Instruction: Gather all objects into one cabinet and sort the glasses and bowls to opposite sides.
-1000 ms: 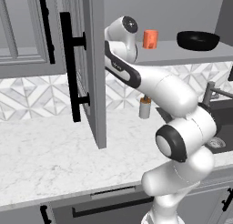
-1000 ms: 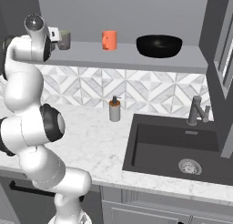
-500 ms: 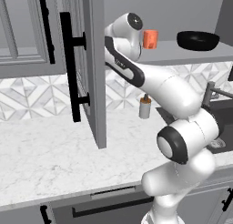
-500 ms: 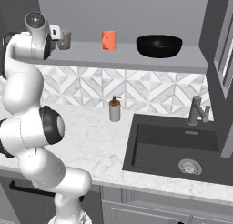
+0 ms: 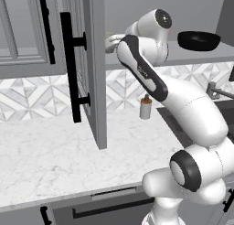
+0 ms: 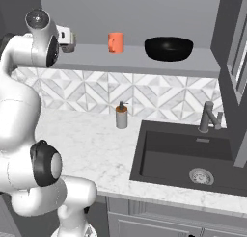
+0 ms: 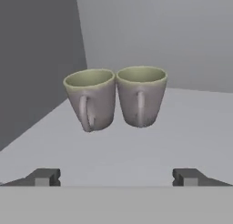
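Dark finger tips of the jaws stand wide apart at the bottom of the hand view, with nothing between them. Straight ahead along their line, a little way off on the flat grey shelf of the cabinet, stand two olive-grey cups. The left cup leans slightly, its base looking not quite flat on the shelf, though that is hard to tell; the right cup stands upright. Their rims touch or nearly so, and both handles face the camera. They sit close to the cabinet's dark side wall.

From the right base view, the hand is up at the left end of the shelf, and farther right along the same shelf stand the orange cup and then, well apart from the olive pair, the black bowl. The left base view shows the open cabinet door with its black bar handle just left of the arm.

By my reading, the olive cups have been set down at the left side and the bowl holds the right end, so the sorting looks far along. Any further approach would run straight forward from the jaws. Below on the desk stands a soap dispenser, beside the sink.
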